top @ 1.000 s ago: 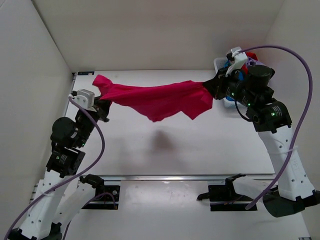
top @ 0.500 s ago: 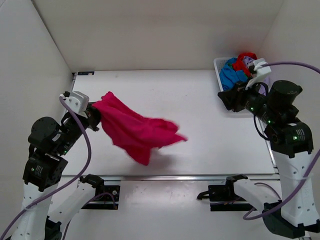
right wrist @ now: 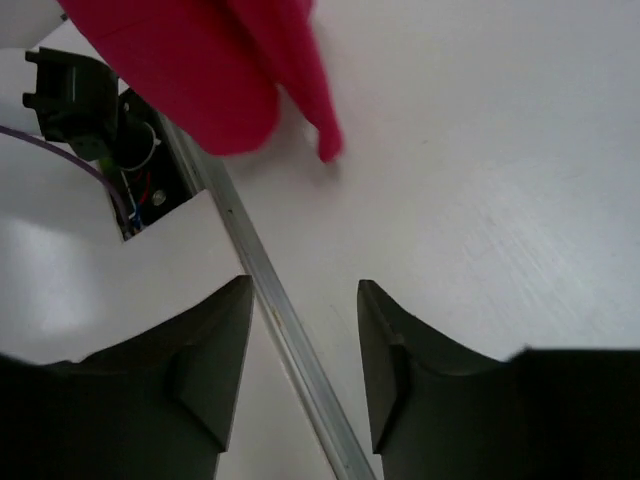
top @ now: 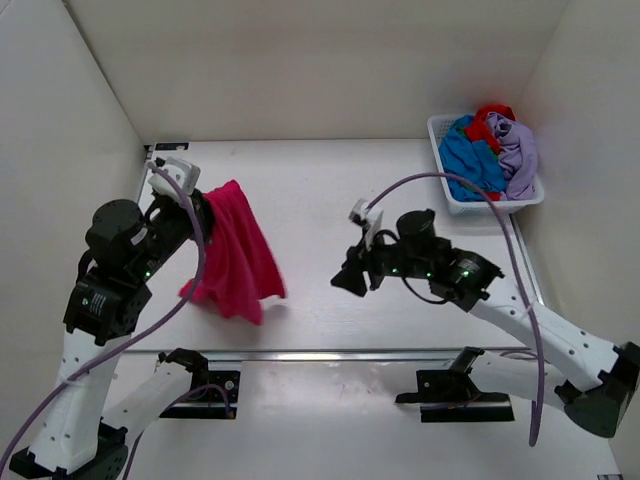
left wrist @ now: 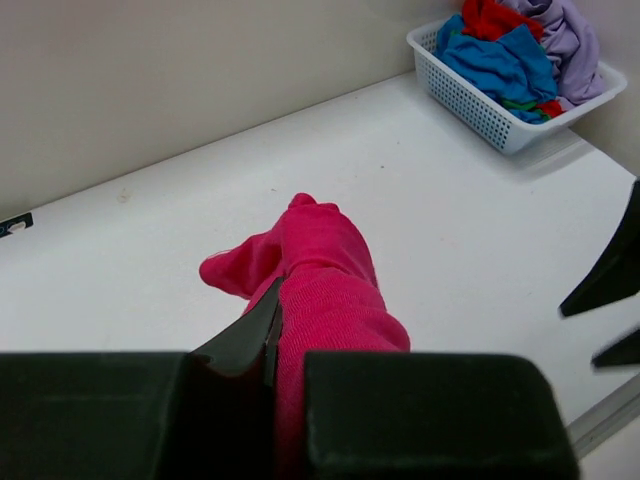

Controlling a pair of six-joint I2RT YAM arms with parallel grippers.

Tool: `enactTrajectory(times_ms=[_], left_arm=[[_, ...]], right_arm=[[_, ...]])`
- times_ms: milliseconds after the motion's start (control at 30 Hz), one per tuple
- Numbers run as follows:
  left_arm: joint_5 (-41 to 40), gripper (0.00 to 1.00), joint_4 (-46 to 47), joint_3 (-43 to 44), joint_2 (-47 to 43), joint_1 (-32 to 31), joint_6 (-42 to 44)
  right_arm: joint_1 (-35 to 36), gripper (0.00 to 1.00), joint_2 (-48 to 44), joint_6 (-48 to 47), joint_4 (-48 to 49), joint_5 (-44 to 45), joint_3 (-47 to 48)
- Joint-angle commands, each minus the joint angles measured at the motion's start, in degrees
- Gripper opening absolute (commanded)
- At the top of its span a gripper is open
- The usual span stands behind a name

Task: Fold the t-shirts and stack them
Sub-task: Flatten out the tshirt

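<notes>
The magenta-pink t-shirt (top: 238, 260) hangs bunched from my left gripper (top: 196, 210), which is shut on its upper edge; its lower end hangs free above the table near the front left. In the left wrist view the pink cloth (left wrist: 325, 275) is pinched between the jaws of the left gripper (left wrist: 278, 318). My right gripper (top: 350, 280) hovers open over the middle front of the table, right of the shirt and apart from it. Its fingers (right wrist: 225, 330) hold nothing, and the shirt (right wrist: 200, 70) shows beyond them. Blue (top: 468, 150), red (top: 490, 118) and lavender (top: 518, 150) t-shirts lie heaped together.
The white slatted basket (top: 487, 207) holding the heaped shirts stands at the back right corner, also in the left wrist view (left wrist: 480, 108). A metal rail (right wrist: 290, 330) runs along the table's front edge under the right gripper. White walls close in the back and both sides.
The right gripper let go of the pink shirt, opened, and swung from the basket down to the middle front. The shirt, stretched between both grippers before, now hangs from the left gripper alone.
</notes>
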Motion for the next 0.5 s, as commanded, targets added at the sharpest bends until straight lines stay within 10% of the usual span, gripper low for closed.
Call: enactTrajectory(times_ms=[0, 133, 267, 333, 400, 467], left_arm=[[-2.00, 0.00, 1.41, 5.25, 3.29, 0.12, -2.69], [-2.45, 0.00, 2.56, 8.51, 7.07, 0.30, -3.75], [-2.36, 0.00, 2.91, 12.81, 10.76, -0.05, -4.20], [-2.19, 0.00, 3.00, 14.40, 11.73, -0.06, -4.11], [-2.89, 0.00, 2.56, 16.24, 12.52, 0.12, -3.24], [-3.33, 0.00, 1.77, 17.03, 12.79, 0.12, -2.97]], right_arm=[[6.19, 0.51, 1.01, 0.52, 16.23, 6.61, -1.58], [12.26, 0.87, 5.92, -2.21, 24.31, 10.68, -3.52], [15.85, 0.91, 12.34, -5.44, 28.80, 14.14, -3.08], [16.58, 0.79, 14.89, -6.69, 29.52, 15.40, -3.17], [16.48, 0.19, 17.53, -7.12, 29.60, 18.38, -2.13], [15.88, 0.00, 17.89, -7.31, 29.42, 20.67, -2.21]])
